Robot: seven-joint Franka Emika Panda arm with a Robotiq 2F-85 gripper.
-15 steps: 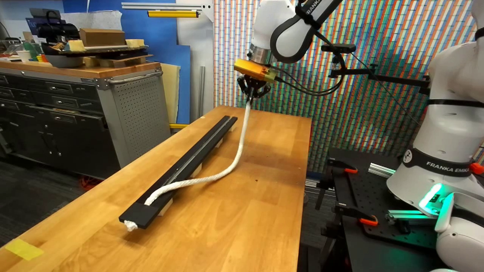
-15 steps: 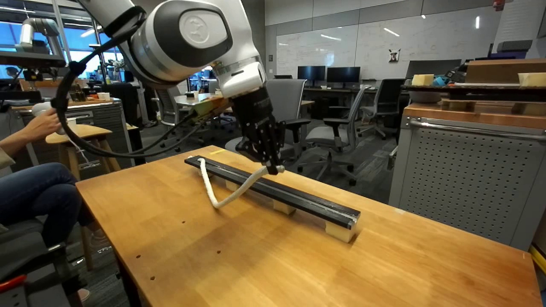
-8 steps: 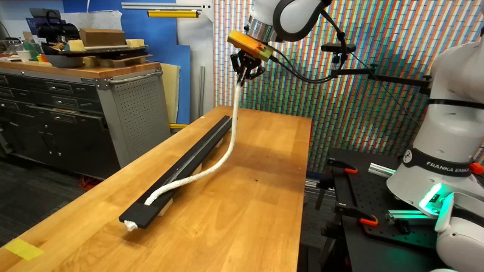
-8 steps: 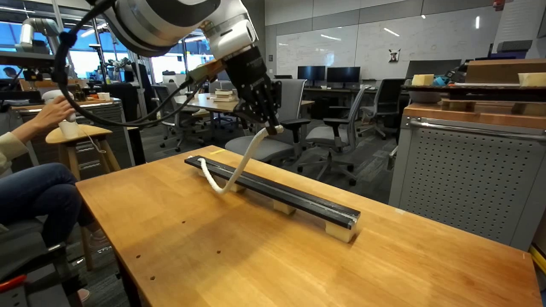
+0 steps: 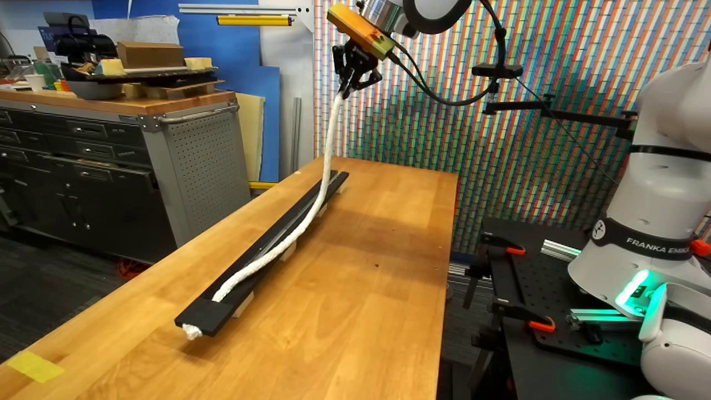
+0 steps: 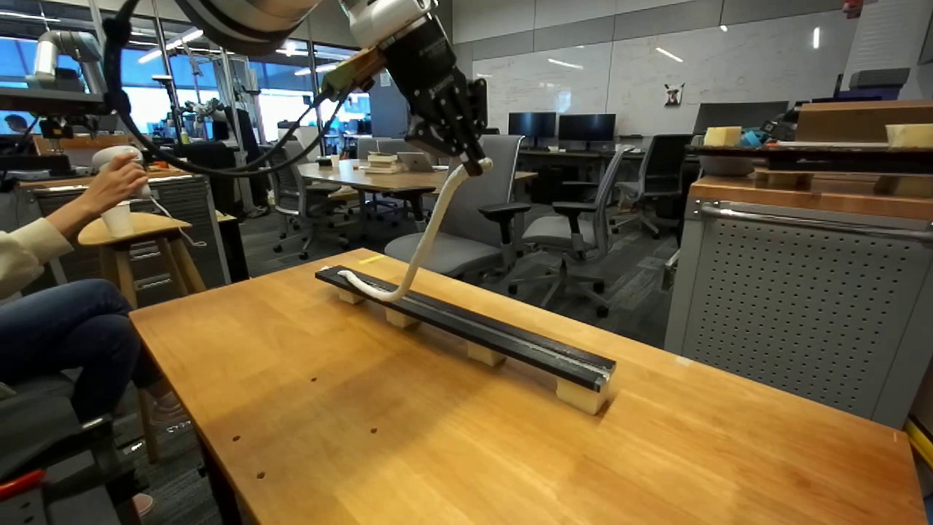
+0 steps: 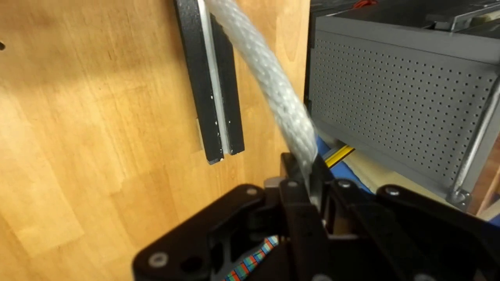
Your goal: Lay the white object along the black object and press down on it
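The white object, a thick cord (image 5: 331,133), hangs from my gripper (image 5: 345,92), which is shut on it near its free end. A short stub of the cord (image 6: 435,219) pokes out beyond the fingertips. My gripper is held high above the table. The black object, a long grooved rail (image 5: 206,316), runs along the tabletop. At the rail's near end the cord enters under a cover, and a frayed tip sticks out. From there the cord lies over the rail briefly, then curves up. In the wrist view, the groove of the rail (image 7: 199,78) shows bare towards its far end.
Wooden blocks (image 6: 581,396) prop the rail up off the wooden table (image 5: 355,333). A grey cabinet (image 5: 205,161) stands beyond the table's edge. Chairs (image 6: 459,251) are behind, and a seated person's hand (image 6: 116,182) shows at one side. The robot's base (image 5: 639,244) stands beside the table.
My gripper has risen, tilting a little, with the cord still held. The cord's sagging loop has lifted from beside the rail and now lies over it.
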